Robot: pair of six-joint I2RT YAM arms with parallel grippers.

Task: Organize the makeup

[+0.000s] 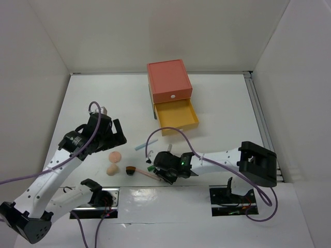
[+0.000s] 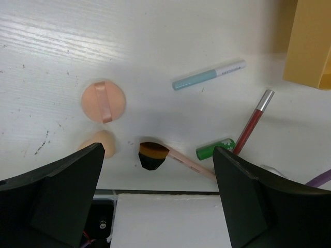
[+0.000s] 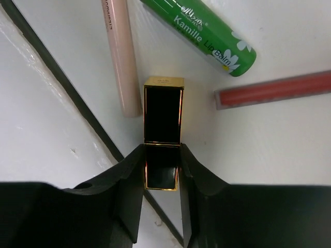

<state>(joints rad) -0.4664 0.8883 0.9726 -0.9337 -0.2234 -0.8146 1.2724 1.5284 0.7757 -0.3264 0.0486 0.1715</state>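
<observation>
Black lipstick (image 3: 163, 119) pinched betw. R claw (image 3: 162, 152) fingers, long axis in line w/ claw, gold end pointing away, just beside brush (image 3: 121, 57) handle. Table (image 3: 269, 155) edge seam runs alongside. L claw (image 2: 158, 151) wide open, empty, above brush; open table beyond brush.

- 1 peach puff (image 2: 103, 101), round, strap across it.
- 1 peach sponge (image 2: 101, 143), teardrop-shaped.
- 1 brush (image 2: 153, 155), dark bristles, pale pink handle.
- 1 blue pencil (image 2: 207, 75), white end.
- 1 red gloss stick (image 2: 253, 121), silver cap.
- 1 green lip balm tube (image 3: 207, 31).
- 1 black-and-gold case (image 3: 163, 111), rectangular.
- Cosmetics counted in all: 7.
- 1 drawer box (image 1: 168, 81); drawers pulled open: 1, the yellow drawer (image 1: 177, 116).
</observation>
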